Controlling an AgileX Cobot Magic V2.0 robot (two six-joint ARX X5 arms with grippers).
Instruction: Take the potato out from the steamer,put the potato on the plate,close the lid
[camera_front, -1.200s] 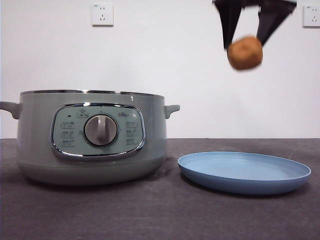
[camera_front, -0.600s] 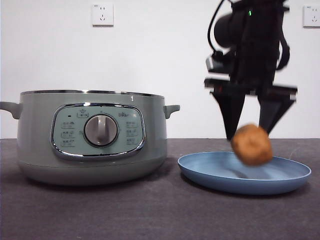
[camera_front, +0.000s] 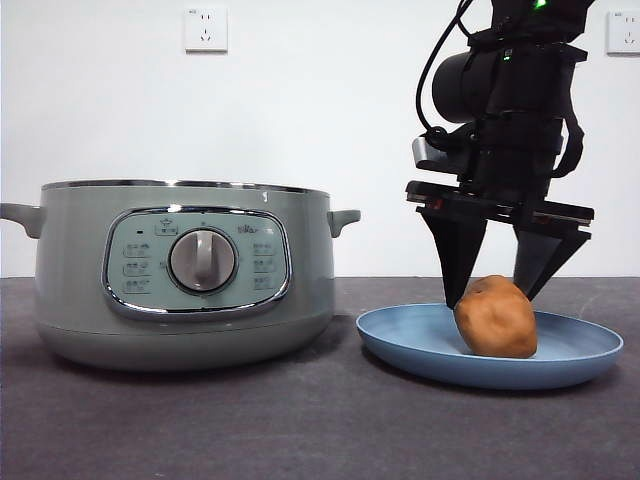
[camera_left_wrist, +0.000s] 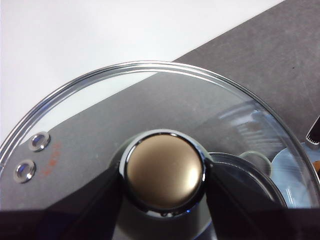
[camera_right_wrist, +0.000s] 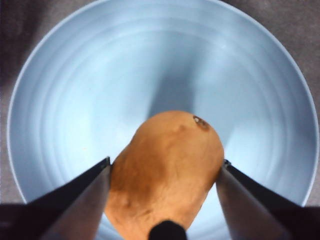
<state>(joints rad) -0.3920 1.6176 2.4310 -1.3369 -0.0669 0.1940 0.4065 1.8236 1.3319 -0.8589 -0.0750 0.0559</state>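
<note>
Front view shows the potato (camera_front: 496, 318) lying on the plate (camera_front: 420, 352), with the right gripper (camera_front: 498, 292) above it, its jaws on both sides of the potato. Beside stands the steamer (camera_front: 180, 272), uncovered. Left gripper (camera_left_wrist: 164, 200) grips the lid (camera_left_wrist: 100, 110) by its knob.

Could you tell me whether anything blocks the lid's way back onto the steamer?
Nothing visible does. The steamer stands with its top uncovered, the potato sits on the plate beside it, and the left gripper holds the lid by its knob.
</note>
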